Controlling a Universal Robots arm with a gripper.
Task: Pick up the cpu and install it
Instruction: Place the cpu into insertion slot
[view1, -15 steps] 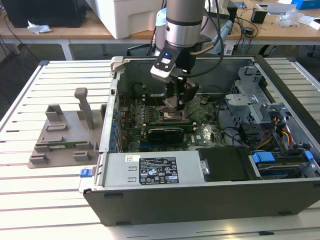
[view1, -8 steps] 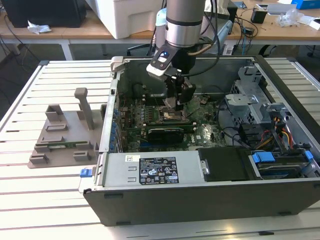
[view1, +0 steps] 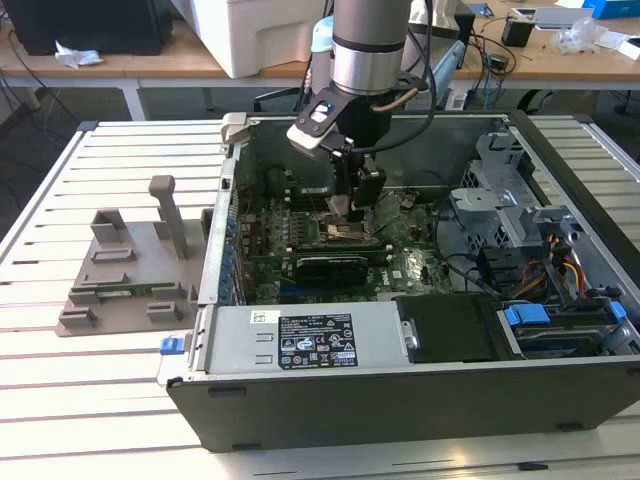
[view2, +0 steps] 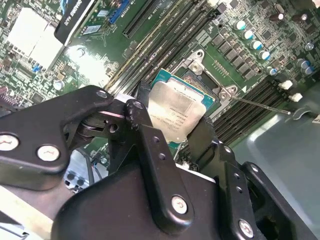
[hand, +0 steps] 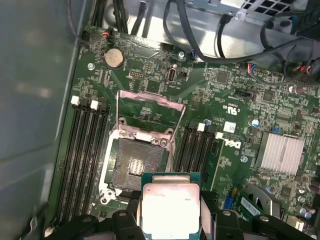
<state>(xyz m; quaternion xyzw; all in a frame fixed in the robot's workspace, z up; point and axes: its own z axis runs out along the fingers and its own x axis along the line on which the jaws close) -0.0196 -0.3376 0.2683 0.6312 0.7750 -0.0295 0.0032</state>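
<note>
**Item 1: cpu** (view2: 182, 107) (hand: 171, 207). Flat square chip with a silver-grey metal top and a thin green rim. In both wrist views it is held level between the two fingers, over the motherboard and off the socket.

**Item 2: gripper** (view1: 355, 205) (view2: 172, 120) (hand: 171, 216). Black, on the grey arm (view1: 368, 50), and lowered inside the open computer case (view1: 400, 400). The fingers (view2: 145, 135) (hand: 125, 220) are clamped on opposite edges of the cpu (one to each side, the top face left bare).

**Item 3: socket** (hand: 135, 167) (view2: 200, 77). Square seat on the motherboard (hand: 240, 100). It holds no chip, and its dark contact field shows in the first wrist view. The metal load plate (hand: 150, 107) is swung up and back. In the second wrist view the cpu overlaps the socket frame.

**Item 4: memory slots** (hand: 82, 150). Long black rows on either side of the socket.

**Item 5: other board fittings.** Round coin battery (hand: 113, 57), finned heatsink (hand: 282, 152) and black graphics card (view1: 330, 268), which sits just beside the gripper in the exterior view.

**Item 6: surroundings.** The case lies on its side on the slatted white tabletop (view1: 90, 400). A grey plastic fixture (view1: 130, 270) stands on the tabletop toward the exterior view's left, well apart from the gripper.
</note>
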